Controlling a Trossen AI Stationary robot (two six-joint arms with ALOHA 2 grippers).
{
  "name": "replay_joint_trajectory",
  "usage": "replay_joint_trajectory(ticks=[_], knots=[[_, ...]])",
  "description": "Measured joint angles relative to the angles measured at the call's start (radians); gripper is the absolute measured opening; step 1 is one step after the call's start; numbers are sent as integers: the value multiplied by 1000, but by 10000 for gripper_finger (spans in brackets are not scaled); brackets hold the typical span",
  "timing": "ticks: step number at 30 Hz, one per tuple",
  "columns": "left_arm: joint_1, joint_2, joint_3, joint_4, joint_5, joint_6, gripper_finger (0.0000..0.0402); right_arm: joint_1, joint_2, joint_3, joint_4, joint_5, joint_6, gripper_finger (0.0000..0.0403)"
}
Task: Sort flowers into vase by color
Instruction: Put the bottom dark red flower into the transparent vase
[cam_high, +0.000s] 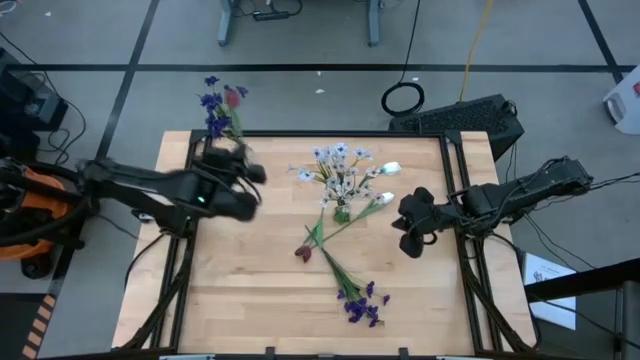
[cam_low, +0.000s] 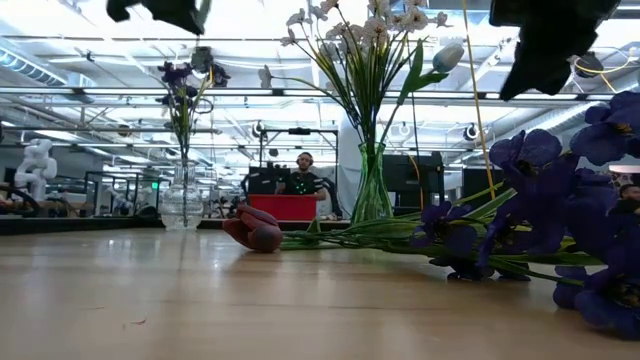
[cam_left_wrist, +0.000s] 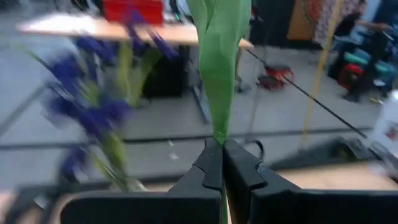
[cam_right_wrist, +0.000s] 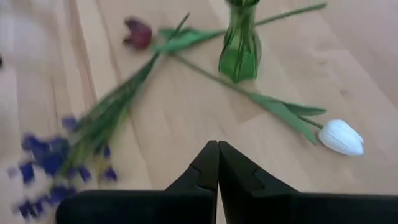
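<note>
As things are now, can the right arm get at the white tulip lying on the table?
Probably yes. The right gripper hangs shut and empty just above the white tulip, with bare table between them. It must open first; the green vase stands off to one side.

— What carried it all?
— A pale wooden table. A green glass vase stood ahead of the right gripper.
— And lying flat?
— A dark red tulip, purple-blue stems and a white tulip.
</note>
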Motion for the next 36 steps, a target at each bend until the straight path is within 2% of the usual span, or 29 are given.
replay_joint_trajectory(ticks=[3,7,13,17,19,21,26,29,32,36], knots=[[37,-81,0,10,10,121,1,-4,2,0,39,43,61,0],[75,-142,-10,128,123,376,1,-4,3,0,84,120,122,0],[174,-172,-83,499,354,875,0,-4,3,0,133,162,212,0],[276,-207,-133,732,483,1090,0,-4,3,0,160,161,249,0],[340,-246,-158,817,545,1156,0,-4,3,0,165,161,256,0],[407,-299,-201,926,655,1208,0,-4,3,0,170,161,257,0],[602,-428,-382,1255,1083,1297,0,-4,4,0,174,161,254,0],[682,-455,-495,1401,1254,1345,0,-4,4,0,174,154,248,0],[709,-452,-565,1446,1297,1339,0,-4,4,0,174,154,246,0],[711,-434,-605,1333,1225,1340,7,-4,4,0,173,154,238,0]])
